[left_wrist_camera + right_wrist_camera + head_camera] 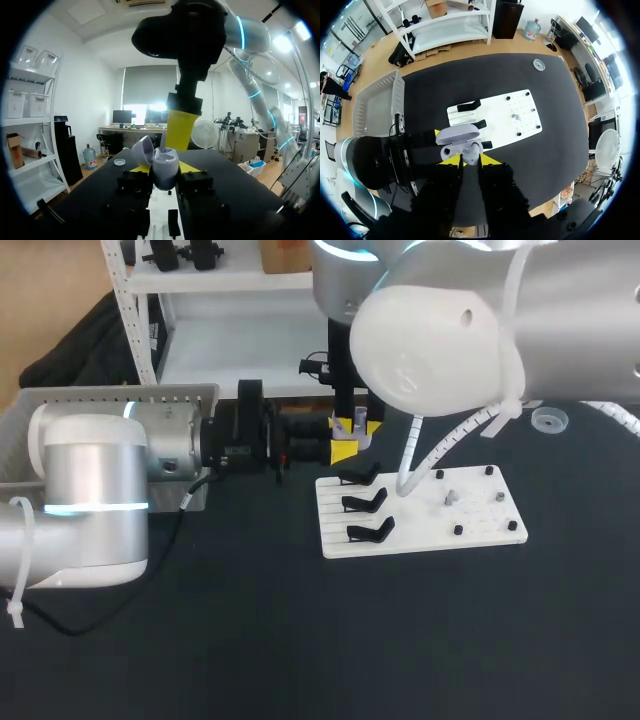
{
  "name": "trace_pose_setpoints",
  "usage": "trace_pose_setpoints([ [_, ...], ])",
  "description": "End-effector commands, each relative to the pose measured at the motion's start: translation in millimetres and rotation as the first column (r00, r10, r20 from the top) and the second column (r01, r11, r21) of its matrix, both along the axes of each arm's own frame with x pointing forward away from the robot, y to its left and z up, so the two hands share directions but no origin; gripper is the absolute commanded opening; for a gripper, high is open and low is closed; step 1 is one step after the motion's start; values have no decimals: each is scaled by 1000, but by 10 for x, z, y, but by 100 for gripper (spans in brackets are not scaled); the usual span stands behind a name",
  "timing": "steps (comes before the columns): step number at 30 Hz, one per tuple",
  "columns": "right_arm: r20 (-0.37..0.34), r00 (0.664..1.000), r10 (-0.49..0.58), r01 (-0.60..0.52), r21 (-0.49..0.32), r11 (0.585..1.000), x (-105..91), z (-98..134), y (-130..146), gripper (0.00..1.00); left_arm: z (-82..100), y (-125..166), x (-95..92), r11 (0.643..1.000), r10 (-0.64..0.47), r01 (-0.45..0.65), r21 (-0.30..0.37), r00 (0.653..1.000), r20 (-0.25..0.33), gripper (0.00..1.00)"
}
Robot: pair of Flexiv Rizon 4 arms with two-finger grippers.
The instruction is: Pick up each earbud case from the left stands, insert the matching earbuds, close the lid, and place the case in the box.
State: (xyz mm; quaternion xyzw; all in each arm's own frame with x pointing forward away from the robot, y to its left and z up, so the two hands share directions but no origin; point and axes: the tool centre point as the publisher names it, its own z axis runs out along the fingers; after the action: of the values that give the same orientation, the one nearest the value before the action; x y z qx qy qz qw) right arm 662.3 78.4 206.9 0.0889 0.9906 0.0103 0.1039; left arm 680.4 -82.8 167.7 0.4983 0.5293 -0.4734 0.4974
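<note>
My left gripper [167,172] is shut on a pale grey earbud case [165,165], which it holds upright with the lid [142,149] swung open. My right gripper [176,145] comes down from above onto the open case. In the right wrist view a white earbud [471,151] sits between the fingers of my right gripper [470,159], right at the case [451,149]. In the head view both grippers meet just behind the white board [480,525], the left gripper [343,450] under the right gripper [355,427]. All three black stands [365,502] are bare.
A grey box [100,398] stands at the table's left, behind my left arm [100,470]. Black pegs [458,530] dot the board's right half. A small clear round lid [548,420] lies at the far right.
</note>
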Motion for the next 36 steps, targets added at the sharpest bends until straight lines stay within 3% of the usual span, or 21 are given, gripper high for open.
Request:
trace_pose_setpoints([
  [1, -9, 1000, 0, 0, -3, 1000, 30, -14, 17, 0, -2, 0, 6, 1000, 2, -2, -2, 1000, 1, 0],
  [7, -11, 1000, -1, 1, 4, 1000, 30, -21, 17, 0, -2, 0, 6, 1000, 2, -2, -2, 1000, 1, 0],
  [11, -12, 1000, -2, 2, 7, 1000, 26, -26, 14, 21, -2, 0, 6, 1000, 2, -2, -2, 1000, 1, 0],
  [15, -14, 1000, 1, -1, 10, 1000, 17, -34, 16, 27, -2, 0, 6, 1000, 2, -2, -2, 1000, 1, 0],
  [23, -8, 1000, 7, -7, 8, 1000, -36, 25, 26, 29, -2, 0, 6, 1000, 2, -2, -2, 1000, 1, 0],
  [29, 82, 995, 50, -51, 17, 999, -257, 148, -105, 30, -2, 0, 6, 1000, 2, -2, -2, 1000, 1, 0],
  [32, 136, 985, 103, -108, 30, 994, -363, 128, -220, 28, -2, 0, 6, 1000, 2, -2, -2, 1000, 1, 0],
  [36, 169, 976, 135, -140, 16, 990, -479, 45, -433, 34, -2, 0, 6, 1000, 2, -2, -2, 1000, 1, 0],
])
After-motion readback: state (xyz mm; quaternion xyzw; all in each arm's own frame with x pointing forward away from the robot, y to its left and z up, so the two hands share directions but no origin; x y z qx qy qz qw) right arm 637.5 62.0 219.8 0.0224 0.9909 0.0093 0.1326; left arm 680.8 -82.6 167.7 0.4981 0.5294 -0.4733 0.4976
